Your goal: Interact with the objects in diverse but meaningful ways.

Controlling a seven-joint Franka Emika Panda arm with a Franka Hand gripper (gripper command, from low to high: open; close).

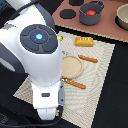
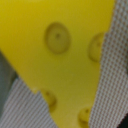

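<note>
Cheese wedge [image 2: 60,55] fills the wrist view, edges cropped; claw hidden.

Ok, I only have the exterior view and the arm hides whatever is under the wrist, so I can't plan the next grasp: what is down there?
Observer: A yellow cheese wedge with round holes. It fills most of the wrist view.
Operator: Is it on the round tan plate?
Observer: No, it lies on the woven placemat. The weave shows along the wedge's edges.
Operator: Is it held yet?
Observer: I cannot tell. No fingertips show in the wrist view, only wedge and weave.
</note>
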